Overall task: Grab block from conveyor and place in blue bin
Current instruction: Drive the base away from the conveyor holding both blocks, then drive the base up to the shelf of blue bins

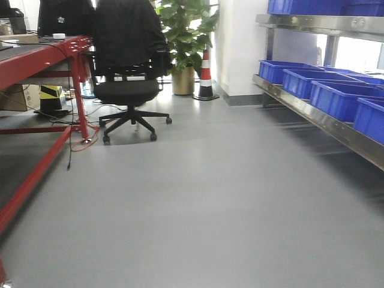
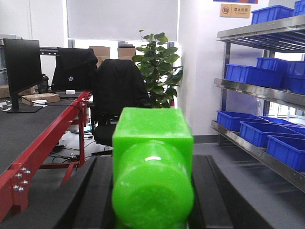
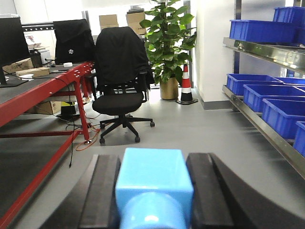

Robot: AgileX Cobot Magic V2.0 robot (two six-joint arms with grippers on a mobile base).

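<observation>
- Left hand (image 2: 153,164): I find its fingers clamped on either side of a green block (image 2: 152,191), which fills the lower middle of the left wrist view. The grip looks centred.
- Right hand (image 3: 152,162): clamped likewise on a light blue block (image 3: 155,191), held level between the two dark fingers.
- Step in hand, as I judge it: both blocks are off the conveyor and in carriage, with placing not yet done. I would hold both grips firm and bring one hand at a time over an open bin. I would lower until the block sits inside the walls and only then part the fingers. A release from height risks a bounce off the rim.
- Floor (image 1: 210,198): smooth grey, bare in front of the office chair (image 1: 126,72). Loose cables lie by the chair's left.
- Conveyor (image 2: 24,133): left of the chair, a dark belt with a red edge strip (image 2: 43,143). A monitor (image 2: 21,67) and small boxes stand on it.
- Blue bins (image 1: 336,99): well to the right of the chair, in a row on a steel shelf (image 1: 312,117). More bins sit on the tiers above. They are slightly blurred in the front view, and I cannot see inside them.
- Behind the chair to its right stand a potted plant (image 1: 186,30) and a striped cone (image 1: 205,75).
</observation>
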